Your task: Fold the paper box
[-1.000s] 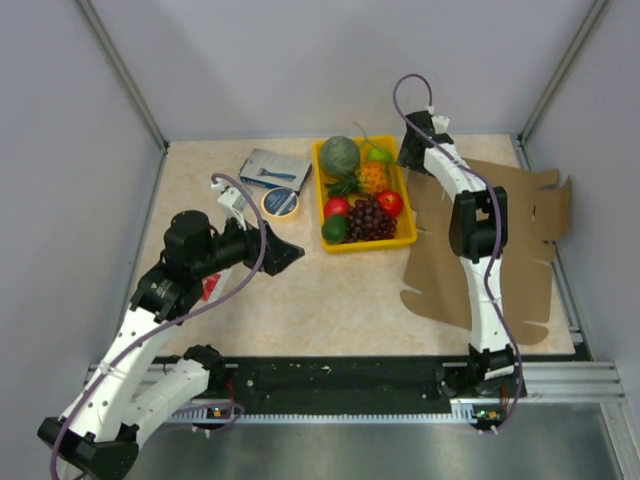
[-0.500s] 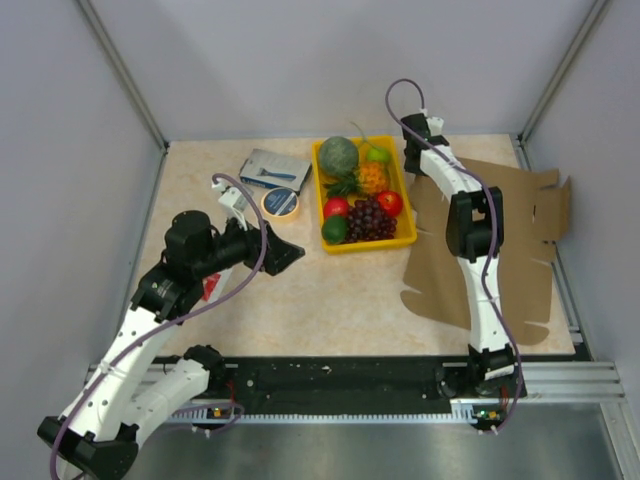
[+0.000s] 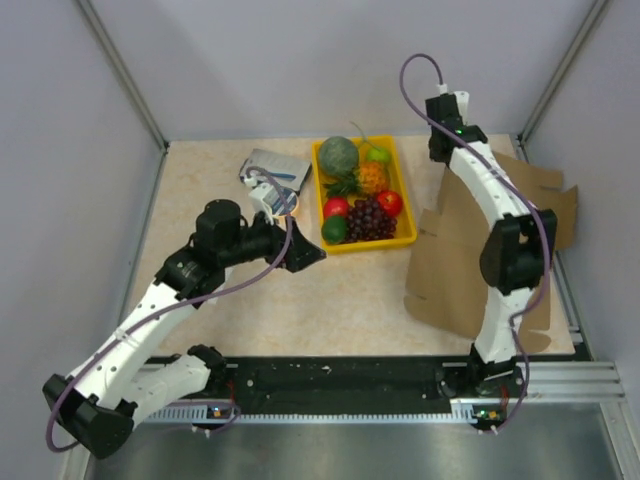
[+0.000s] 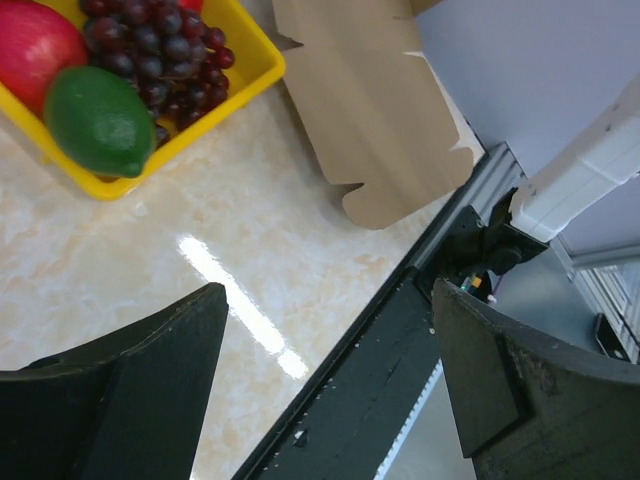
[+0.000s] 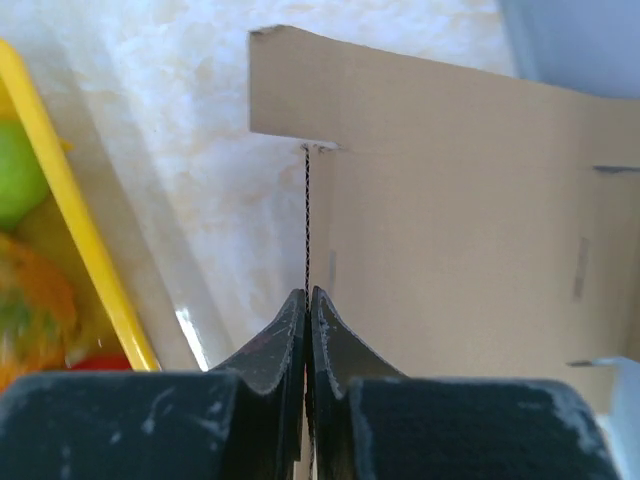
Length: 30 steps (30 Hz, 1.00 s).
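Probably light, thin and easily creased, the box (image 3: pixel 450 270) sits on the bench (image 3: pixel 330 300) right of the tray (image 3: pixel 400 241). The right hand (image 5: pixel 307 297) pinches a flap's edge, a sensible hold; the left hand (image 4: pixel 325 310) gapes empty.

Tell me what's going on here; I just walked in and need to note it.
Two robot arms are working on folding a paper box. The right gripper is shut on an edge of the brown sheet, beside the yellow fruit tray. The left gripper is open, holding nothing, over the table in front of the tray. No box shape yet.
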Available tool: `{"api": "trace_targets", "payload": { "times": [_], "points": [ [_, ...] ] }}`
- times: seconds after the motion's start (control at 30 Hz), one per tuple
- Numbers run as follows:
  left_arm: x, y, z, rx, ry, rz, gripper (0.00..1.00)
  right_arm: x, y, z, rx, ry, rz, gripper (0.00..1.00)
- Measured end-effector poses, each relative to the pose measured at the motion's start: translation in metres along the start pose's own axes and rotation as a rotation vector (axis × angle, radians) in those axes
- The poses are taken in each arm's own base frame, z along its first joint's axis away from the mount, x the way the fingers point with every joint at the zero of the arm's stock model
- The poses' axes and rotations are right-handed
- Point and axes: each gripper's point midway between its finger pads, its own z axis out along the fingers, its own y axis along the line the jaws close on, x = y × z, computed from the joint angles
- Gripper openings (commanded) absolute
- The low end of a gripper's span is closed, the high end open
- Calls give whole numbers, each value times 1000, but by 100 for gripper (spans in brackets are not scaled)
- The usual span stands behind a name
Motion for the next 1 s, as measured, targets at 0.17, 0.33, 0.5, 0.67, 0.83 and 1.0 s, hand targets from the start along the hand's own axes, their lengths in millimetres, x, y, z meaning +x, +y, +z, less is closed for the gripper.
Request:
{"api": "trace_targets", "payload": {
  "times": [0.17,0.33,0.5,0.67,0.83,1.0],
  "points": [
    [6,-22,25,49,42,-16,83,-28,-46,-92,-52,-128,13,0],
    [-14,-59,53,88,4,28,83,-18,-68,-163,-139,-197,84,0],
    [-39,-92,85,99,-53,106,83,-6,-76,-215,-236,-252,146,0],
    [-38,-110,109,115,-68,152,86,-7,-99,-248,-235,-313,184,0],
    [-30,-115,123,84,-89,259,89,-3,-85,-276,-363,-309,297,0],
    [-30,-131,128,63,-162,449,90,9,-50,-295,-482,-241,392,0]
  ]
}}
